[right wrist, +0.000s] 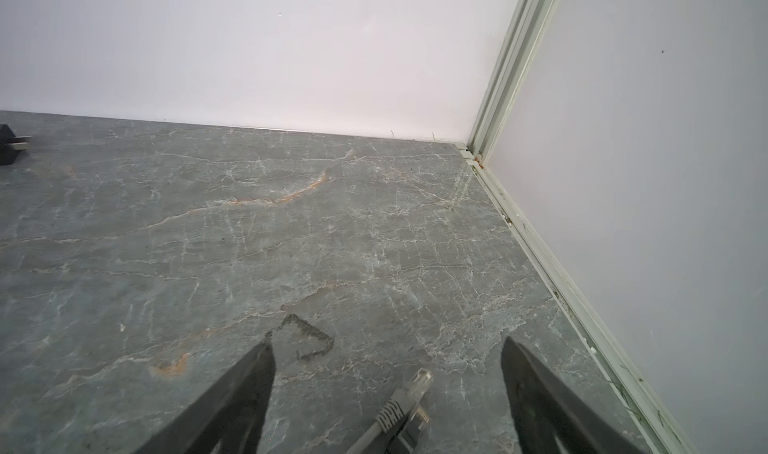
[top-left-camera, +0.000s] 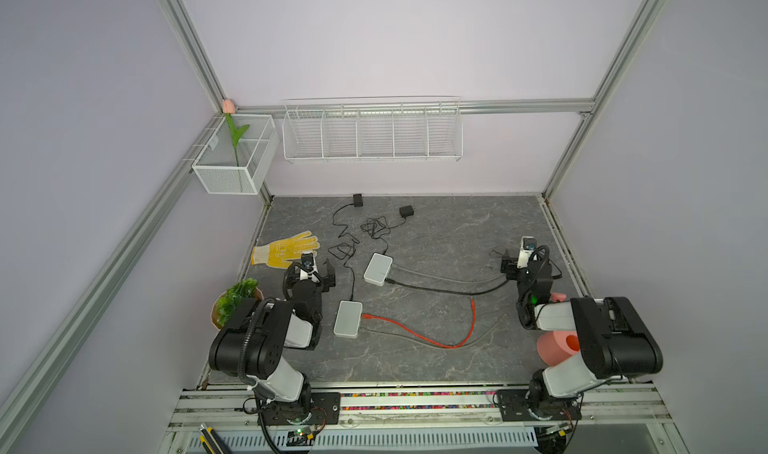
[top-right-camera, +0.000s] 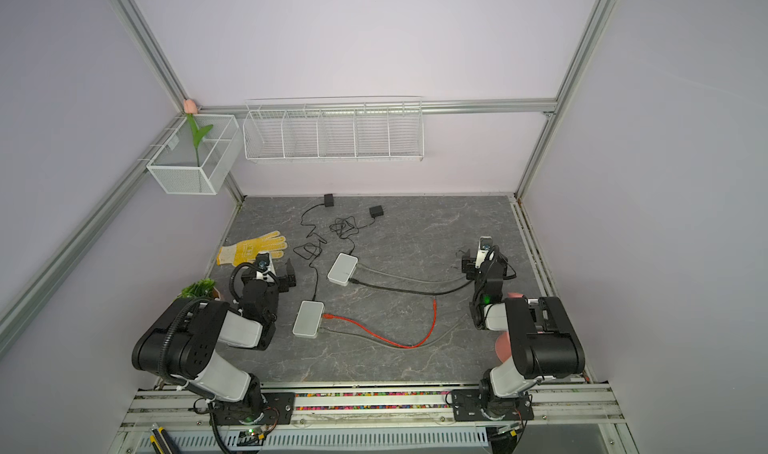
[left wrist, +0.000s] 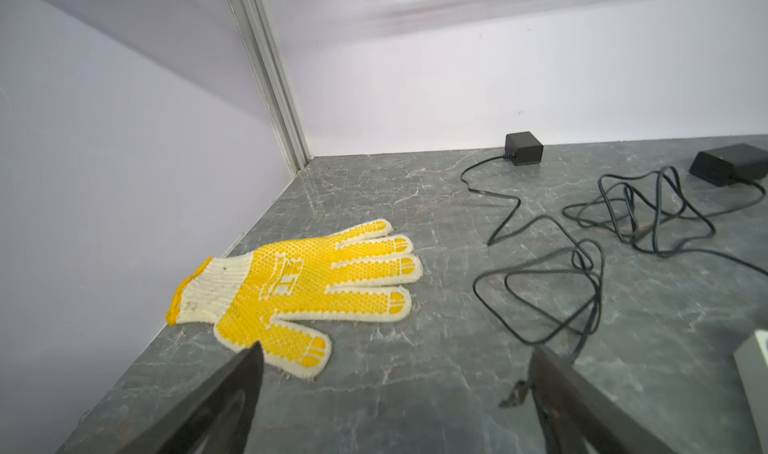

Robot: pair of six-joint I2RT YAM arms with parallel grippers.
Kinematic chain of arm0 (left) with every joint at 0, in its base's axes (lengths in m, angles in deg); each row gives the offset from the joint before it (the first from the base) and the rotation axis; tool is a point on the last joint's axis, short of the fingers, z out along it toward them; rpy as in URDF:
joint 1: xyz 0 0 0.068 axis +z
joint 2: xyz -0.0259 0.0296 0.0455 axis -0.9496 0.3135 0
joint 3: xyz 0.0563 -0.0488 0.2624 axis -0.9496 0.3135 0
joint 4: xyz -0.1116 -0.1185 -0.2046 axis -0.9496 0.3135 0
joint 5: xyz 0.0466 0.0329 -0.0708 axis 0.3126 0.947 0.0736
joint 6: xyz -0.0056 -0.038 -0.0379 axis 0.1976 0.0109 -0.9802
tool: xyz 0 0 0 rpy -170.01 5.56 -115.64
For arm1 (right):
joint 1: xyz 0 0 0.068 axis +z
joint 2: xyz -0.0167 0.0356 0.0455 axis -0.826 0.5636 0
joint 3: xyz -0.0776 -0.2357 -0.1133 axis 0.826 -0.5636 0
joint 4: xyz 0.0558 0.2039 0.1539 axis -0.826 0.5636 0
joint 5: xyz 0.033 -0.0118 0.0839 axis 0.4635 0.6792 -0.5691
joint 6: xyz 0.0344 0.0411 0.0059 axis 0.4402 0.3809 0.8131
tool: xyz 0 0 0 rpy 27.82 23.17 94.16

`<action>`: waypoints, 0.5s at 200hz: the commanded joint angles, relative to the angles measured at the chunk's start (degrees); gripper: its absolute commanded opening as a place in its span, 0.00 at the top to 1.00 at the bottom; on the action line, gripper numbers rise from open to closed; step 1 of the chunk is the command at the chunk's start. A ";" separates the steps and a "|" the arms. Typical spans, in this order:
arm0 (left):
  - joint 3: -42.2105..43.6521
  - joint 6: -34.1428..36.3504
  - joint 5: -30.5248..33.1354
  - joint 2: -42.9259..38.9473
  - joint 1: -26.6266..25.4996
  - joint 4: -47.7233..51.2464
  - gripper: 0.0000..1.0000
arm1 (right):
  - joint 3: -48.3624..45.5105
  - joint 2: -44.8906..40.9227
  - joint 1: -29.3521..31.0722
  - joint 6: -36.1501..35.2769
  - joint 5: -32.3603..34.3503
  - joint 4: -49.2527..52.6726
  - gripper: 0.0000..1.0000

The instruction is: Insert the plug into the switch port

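The right gripper (right wrist: 386, 344) stands wide, clamping nothing, with the grey plug (right wrist: 420, 380) lying on the table (right wrist: 291, 223) between its fingers; the left gripper (left wrist: 399, 346) gapes just as wide and empty, a white switch (left wrist: 756, 373) off beside one finger.

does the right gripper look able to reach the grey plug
Probably yes: the right gripper stands open with the grey plug lying bare between its jaws, though a black plug lies beside it.
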 commanded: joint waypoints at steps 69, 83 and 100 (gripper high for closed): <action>-8.53 -7.34 -6.44 -1.97 6.16 18.31 0.01 | -0.26 -0.75 0.03 2.37 -2.97 5.61 0.11; -8.50 -7.34 -6.35 -1.97 6.10 18.15 0.01 | -0.25 -0.66 -0.01 2.38 -2.99 5.58 0.11; -7.60 -8.69 -2.42 -2.05 6.11 16.75 0.01 | -0.25 -0.70 0.01 2.36 -2.96 5.60 0.11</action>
